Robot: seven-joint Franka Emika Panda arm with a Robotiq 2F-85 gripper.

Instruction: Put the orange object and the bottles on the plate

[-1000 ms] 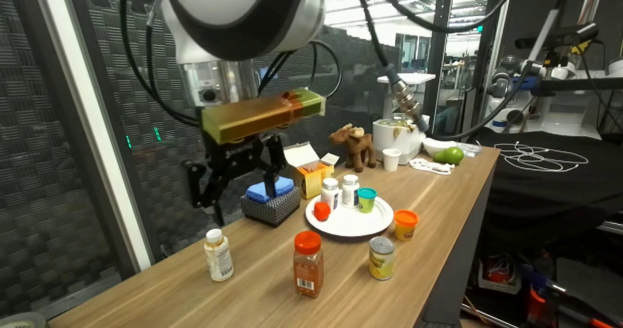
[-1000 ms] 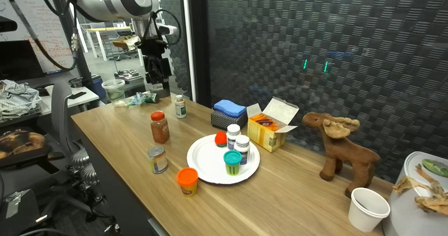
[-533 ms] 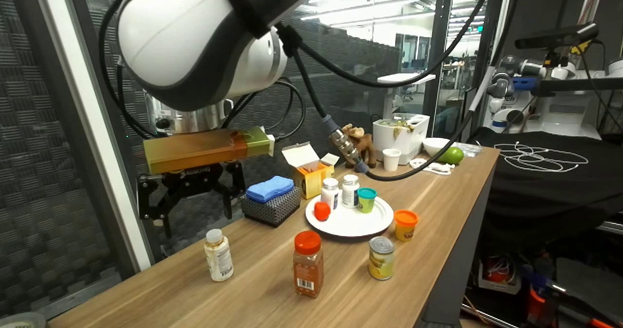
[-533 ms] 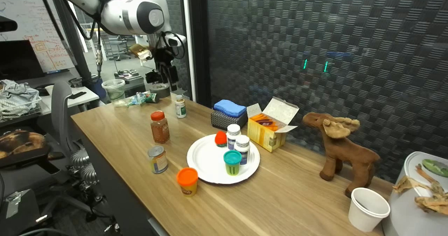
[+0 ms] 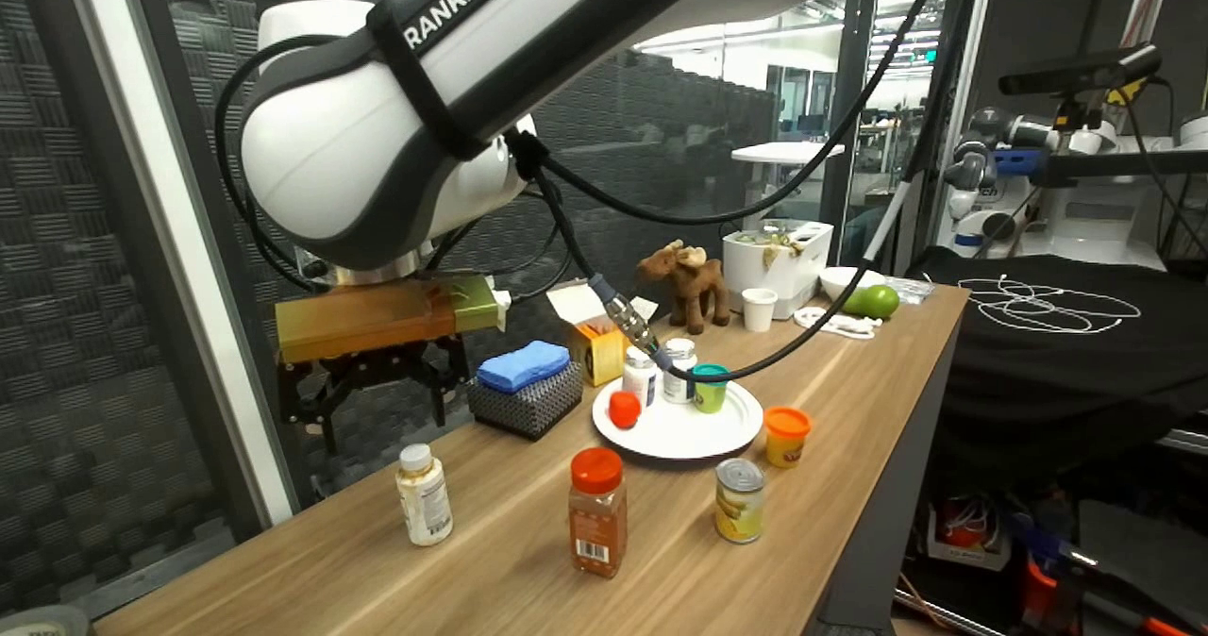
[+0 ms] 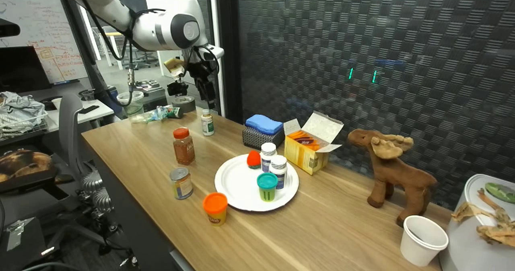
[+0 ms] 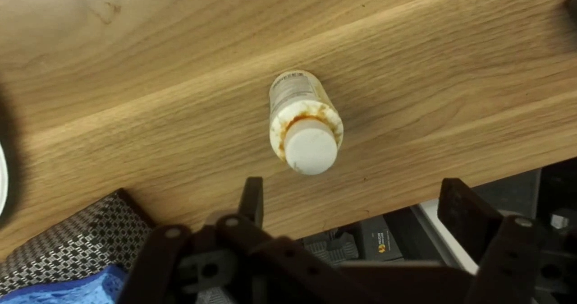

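- Orange on top and yellow below, the small tub (image 6: 215,211) stands on the wooden table (image 6: 322,230), just beside the white plate (image 6: 237,186).
- On the plate are two white bottles (image 6: 278,168) side by side, a green tub (image 6: 267,189) with a blue-green lid, and a small red thing (image 6: 254,159).
- Off the plate stand a red-capped bottle (image 6: 184,148) with red-brown stuff inside and a yellow can (image 6: 181,185) with a silver top.
- Farther off, near the table's edge, is a lone white bottle (image 7: 307,121) — brown smears ring its neck.
- The gripper (image 7: 352,200) hangs in the air near that bottle. Its jaws stand far apart — only air is between them.
- Near the plate sit a dark block (image 6: 257,139) with a blue thing (image 6: 264,124) on top, and a yellow box (image 6: 302,158) with its flaps up.
- A brown toy moose (image 6: 396,176) and a white cup (image 6: 420,245) stand farther along the table.
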